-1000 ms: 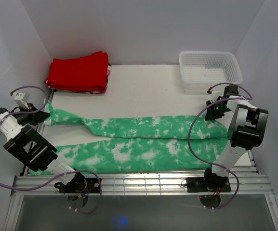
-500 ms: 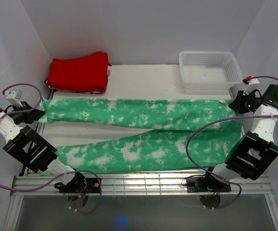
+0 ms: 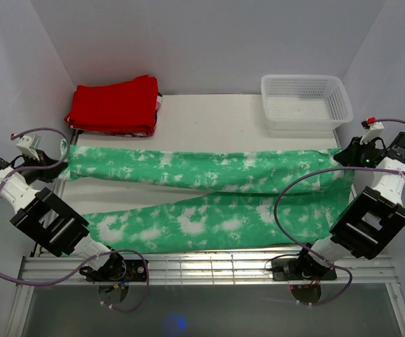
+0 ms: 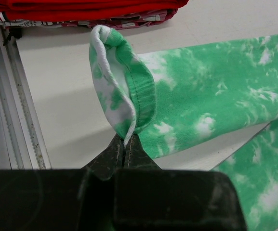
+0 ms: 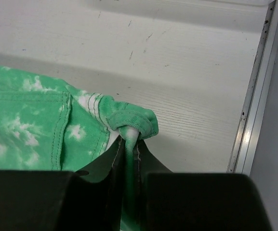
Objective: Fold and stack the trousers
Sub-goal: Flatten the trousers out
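The left claw [image 4: 125, 147] pinches a leg cuff and the right claw [image 5: 129, 139] pinches the waist end (both squeezed tight), pulling the green trousers [image 3: 209, 172] straight across the table [image 3: 216, 126], probably so they fold neatly.

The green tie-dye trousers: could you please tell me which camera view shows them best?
Top external: the green white-blotched fabric trousers show full length, both legs. Left wrist shows only a pinched cuff and parts of both legs; right wrist only a pinched waistband corner.
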### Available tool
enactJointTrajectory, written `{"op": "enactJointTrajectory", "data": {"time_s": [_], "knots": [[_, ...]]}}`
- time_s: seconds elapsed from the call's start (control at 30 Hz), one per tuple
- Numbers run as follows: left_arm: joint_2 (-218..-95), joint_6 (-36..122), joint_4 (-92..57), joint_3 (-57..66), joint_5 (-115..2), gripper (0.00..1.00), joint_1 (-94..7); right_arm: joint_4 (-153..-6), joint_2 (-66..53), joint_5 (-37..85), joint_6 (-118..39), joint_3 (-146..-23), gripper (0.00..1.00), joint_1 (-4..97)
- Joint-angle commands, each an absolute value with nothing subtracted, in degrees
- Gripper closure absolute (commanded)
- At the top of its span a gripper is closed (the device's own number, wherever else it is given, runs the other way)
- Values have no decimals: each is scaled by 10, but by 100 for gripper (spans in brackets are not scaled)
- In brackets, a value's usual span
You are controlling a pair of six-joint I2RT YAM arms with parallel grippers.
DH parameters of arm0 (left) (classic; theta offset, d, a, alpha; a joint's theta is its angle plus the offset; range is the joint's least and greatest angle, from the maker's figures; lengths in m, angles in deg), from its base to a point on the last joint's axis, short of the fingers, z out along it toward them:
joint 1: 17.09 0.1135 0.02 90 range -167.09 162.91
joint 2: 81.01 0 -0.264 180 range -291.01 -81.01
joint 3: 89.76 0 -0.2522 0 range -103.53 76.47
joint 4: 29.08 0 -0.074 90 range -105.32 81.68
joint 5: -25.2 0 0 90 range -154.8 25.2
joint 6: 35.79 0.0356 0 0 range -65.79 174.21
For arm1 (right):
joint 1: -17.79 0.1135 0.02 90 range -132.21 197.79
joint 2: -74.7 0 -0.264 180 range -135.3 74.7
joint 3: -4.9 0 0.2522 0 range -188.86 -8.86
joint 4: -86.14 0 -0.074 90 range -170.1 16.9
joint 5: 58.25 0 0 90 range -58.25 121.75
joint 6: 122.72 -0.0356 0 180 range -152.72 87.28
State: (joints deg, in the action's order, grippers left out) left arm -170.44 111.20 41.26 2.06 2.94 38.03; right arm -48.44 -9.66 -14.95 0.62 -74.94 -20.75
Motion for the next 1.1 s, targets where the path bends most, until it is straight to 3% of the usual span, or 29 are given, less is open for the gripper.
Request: {"op": "enactJointTrajectory", "data": {"time_s": [0.0, 0.3, 0.33, 0.4, 0.43, 0.53, 0.57, 0.6, 0.63, 0.67, 0.7, 0.83, 0.9, 0.97, 1.07], "knots": [[-1684, 1134, 336, 30, 43, 100, 373, -611, -100, -141, -33, -735, 92, -214], [-1757, 829, -22, 67, -104, 100, 221, -784, -209, -37, -142, -746, 92, -138], [-1777, 806, -25, 49, -125, 99, 211, -785, -234, -3, -141, -756, 82, -119], [-1840, 758, 9, -22, -151, 83, 205, -764, -257, 30, -130, -798, 55, -100], [-1858, 750, 33, -51, -161, 79, 206, -755, -272, 54, -126, -813, 21, -96], [-1892, 778, 130, -130, -200, 59, 209, -693, -279, 74, -100, -860, 1, -97], [-1887, 788, 146, -135, -204, 46, 211, -677, -269, 77, -85, -864, 5, -98], [-1868, 809, 168, -131, -204, 40, 217, -662, -259, 78, -69, -865, 6, -98], [-1854, 818, 177, -126, -204, 19, 226, -634, -249, 81, -53, -860, 7, -100], [-1841, 833, 190, -120, -202, 5, 232, -616, -226, 78, -15, -859, 7, -100], [-1828, 871, 224, -111, -205, 2, 235, -595, -214, 74, 7, -858, 7, -101], [-1777, 1036, 397, -102, -210, 2, 247, -424, -160, 21, 148, -860, 2, -102], [-1765, 1101, 505, -84, -229, 8, 248, -314, -152, 13, 226, -856, 0, -102], [-1745, 1171, 551, -33, -250, 14, 250, -235, -149, 18, 262, -836, 10, -102], [-1729, 1216, 599, 39, -304, 33, 252, -202, -142, 42, 301, -798, 22, -101]]}}
